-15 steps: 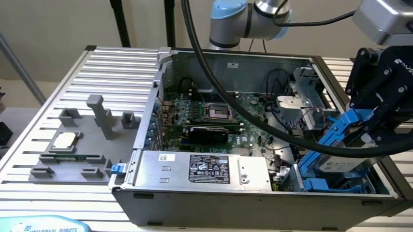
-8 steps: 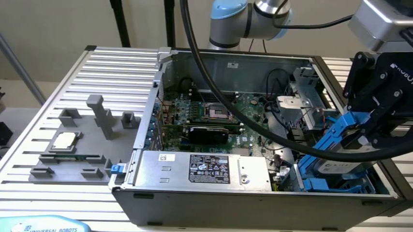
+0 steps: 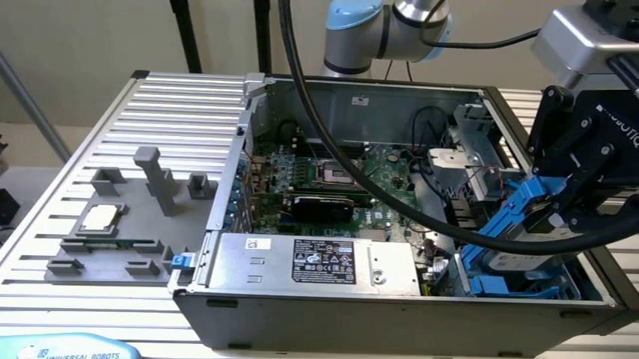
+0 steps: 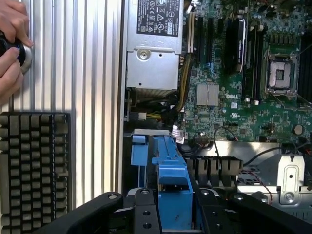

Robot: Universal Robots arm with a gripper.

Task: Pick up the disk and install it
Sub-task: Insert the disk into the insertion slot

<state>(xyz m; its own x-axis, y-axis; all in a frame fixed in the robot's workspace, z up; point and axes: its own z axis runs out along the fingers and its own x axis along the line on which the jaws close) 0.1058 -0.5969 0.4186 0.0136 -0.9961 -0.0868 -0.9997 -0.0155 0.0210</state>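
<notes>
Beige wall (image 3: 80, 30), ribbed metal table (image 3: 60, 299)

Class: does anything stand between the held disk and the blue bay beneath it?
The disk, gripped by the hand, hangs above the blue bay. A thick black cable crosses in front of the disk in the exterior view; its depth is unclear.

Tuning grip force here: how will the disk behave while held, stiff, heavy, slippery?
Probably stiff: the disk looks like a rigid drive in a blue frame. Likely heavy for its size, so it may pivot in the gripper, which clamps that frame. The smooth plastic might slip.
</notes>
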